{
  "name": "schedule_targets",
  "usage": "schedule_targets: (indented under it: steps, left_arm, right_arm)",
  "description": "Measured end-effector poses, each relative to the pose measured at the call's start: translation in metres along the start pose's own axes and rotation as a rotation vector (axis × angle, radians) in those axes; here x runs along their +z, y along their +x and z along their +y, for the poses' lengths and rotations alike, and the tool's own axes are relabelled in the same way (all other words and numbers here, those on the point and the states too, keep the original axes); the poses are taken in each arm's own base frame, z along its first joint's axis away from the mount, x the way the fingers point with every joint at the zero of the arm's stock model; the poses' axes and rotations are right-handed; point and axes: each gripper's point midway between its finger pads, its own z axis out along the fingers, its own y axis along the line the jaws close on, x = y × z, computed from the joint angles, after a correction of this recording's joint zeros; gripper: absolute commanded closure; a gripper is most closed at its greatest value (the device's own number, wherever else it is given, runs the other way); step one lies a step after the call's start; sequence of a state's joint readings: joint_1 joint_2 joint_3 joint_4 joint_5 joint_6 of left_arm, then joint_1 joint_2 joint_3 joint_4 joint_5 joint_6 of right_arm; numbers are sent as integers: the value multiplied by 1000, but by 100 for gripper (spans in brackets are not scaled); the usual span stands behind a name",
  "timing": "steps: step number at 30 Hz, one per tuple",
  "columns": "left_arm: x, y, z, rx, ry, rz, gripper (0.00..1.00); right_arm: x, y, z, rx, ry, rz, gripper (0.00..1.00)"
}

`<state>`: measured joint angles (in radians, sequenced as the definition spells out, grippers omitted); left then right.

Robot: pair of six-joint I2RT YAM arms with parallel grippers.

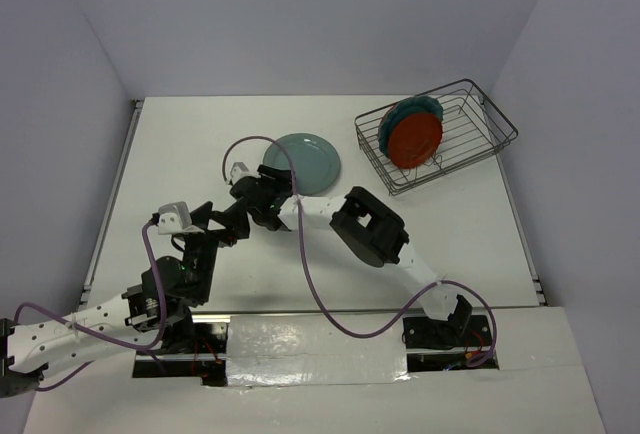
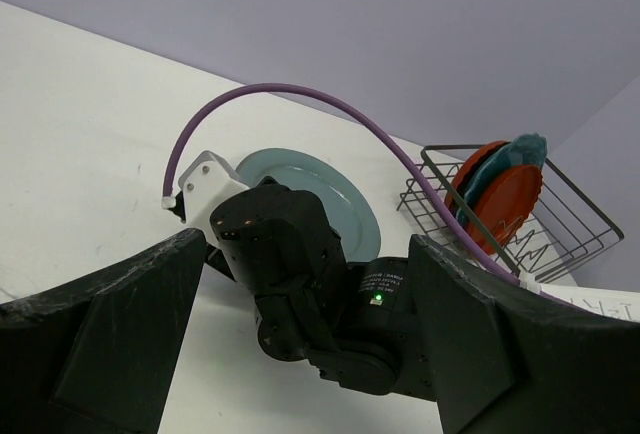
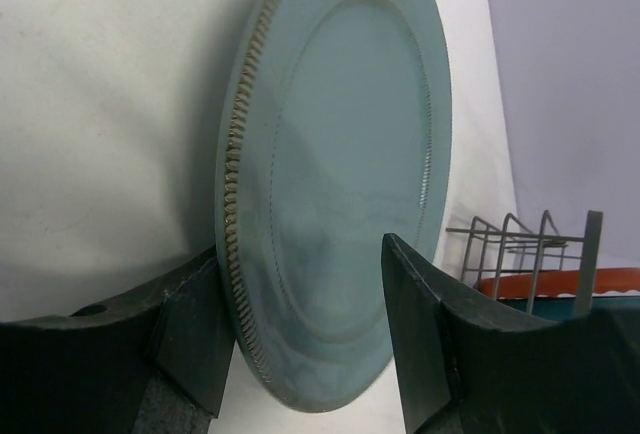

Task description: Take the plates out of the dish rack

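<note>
Pale plate [image 1: 305,161] lies flat on the table [image 1: 180,154], centre-far. Your right gripper [image 3: 298,249] stands parted astride its near rim, pinching nothing. Your left gripper [image 2: 305,239], spread wide and empty, hangs close behind the right arm. Teal and red-orange plates [image 1: 413,136] stand in the rack [image 1: 487,122], far right. If you pull back crooked, a finger may hook the rim and drag the plate, and the crowded arms could clash. The arm label [image 2: 385,282] is too small to read.
</note>
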<state>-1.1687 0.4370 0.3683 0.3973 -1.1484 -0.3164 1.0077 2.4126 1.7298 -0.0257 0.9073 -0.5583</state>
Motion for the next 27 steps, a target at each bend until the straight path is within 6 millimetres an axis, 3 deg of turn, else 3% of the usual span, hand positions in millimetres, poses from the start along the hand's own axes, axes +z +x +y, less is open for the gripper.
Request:
schedule_targets:
  steps: [18, 22, 25, 27]
  left_arm:
    - [1, 4, -1, 19, -2, 8, 5]
    - [1, 4, -1, 21, 1, 9, 5]
    - [1, 4, -5, 25, 20, 9, 5]
    - [2, 6, -9, 37, 33, 13, 5]
  right_arm:
    - [-39, -23, 28, 179, -353, -38, 34]
    - [-63, -41, 4, 267, -401, -80, 36]
    - [-90, -57, -38, 370, -398, -135, 38]
    - [-110, -66, -77, 466, -385, -182, 40]
